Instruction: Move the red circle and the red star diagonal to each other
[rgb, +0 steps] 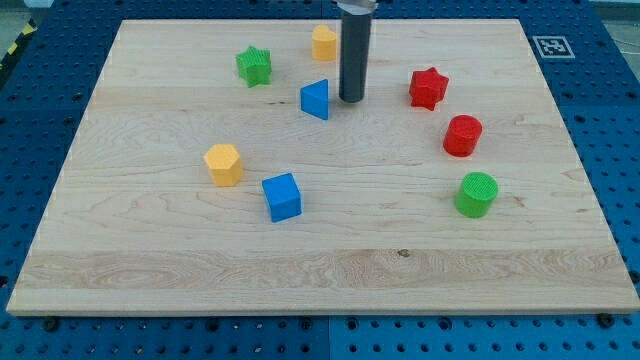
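**Inspection: rod tip beside blue triangle, red pair off to the view's right**

The arm carried no claw; it ended in a straight dark rod, so no open or closed state applied. My tip (351, 100) stood on the wooden worktop (150, 290), in the upper middle of the board.

Just to the view's left of my tip sat the blue triangle (315, 99), very near it; whether the two touched could not be told. Above my tip and slightly left, near the board's top edge, sat a yellow block (323, 42), its shape unclear and its right side close to the rod's shaft.

The red star (428, 88) lay to the view's right of my tip, at about the same height in the view and clearly apart from it. The red circle (463, 135) lay further right and lower, just below and right of the star, the two near each other but not touching. The green circle (477, 194) lay lower again, below the red circle.

To the view's left of my tip and a little higher sat the green star (254, 66). Well below and left of my tip sat the yellow hexagon (224, 164), with the blue cube (282, 196) lower and to its right, nearer beneath my tip.
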